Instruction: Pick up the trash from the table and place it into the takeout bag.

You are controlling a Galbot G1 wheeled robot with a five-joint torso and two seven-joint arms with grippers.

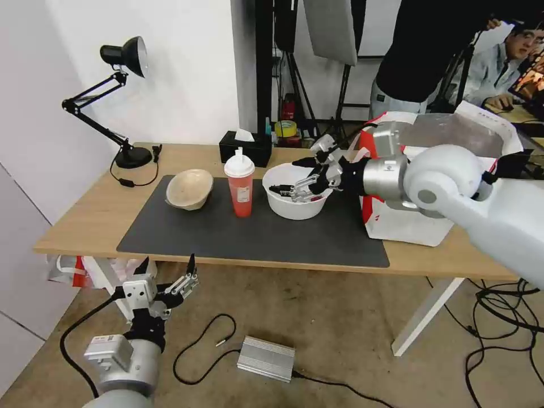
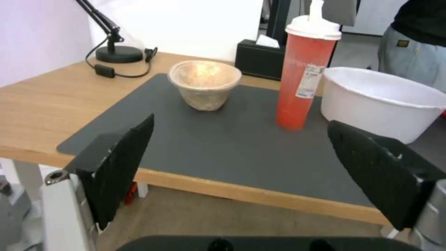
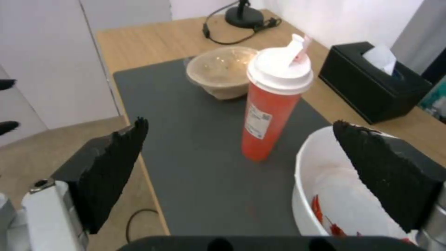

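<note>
- Grey-and-black left gripper (image 1: pixel 167 271) hangs above and in front of the table's near edge, left of centre, fingers spread wide and holding nothing; bare floor lies around it.
- Table (image 1: pixel 85 218): light wood top, long axis running left to right. Wood is bare along the left end and in a strip at the near edge.
- Dark grey mat (image 1: pixel 226 238) lies lengthwise along the table; its near half is bare in front of all three items.
- Beige paper bowl (image 1: pixel 190 188) sits at the mat's far left, upright, its mouth facing up.
- Red drink cup (image 1: pixel 239 190) stands upright just right of the paper bowl and apart from it, long axis vertical, white dome lid on top with a white tip sticking up from it.
- White plastic bowl (image 1: pixel 294 207) sits mouth up just right of the cup, a narrow gap between them. Red-marked scraps lie inside.
- Right gripper (image 1: pixel 303 173) reaches in from the right and hovers over this bowl's mouth, fingers wide apart and gripping nothing; in the right wrist view one finger (image 3: pixel 385 174) lies over the bowl's interior.
- Takeout bag (image 1: pixel 408 224) stands at the table's right end, mouth up and open, silvery lining showing, partly hidden behind the right arm.
- Black tissue box (image 1: pixel 245 148) sits beyond the mat, behind the cup.
</note>
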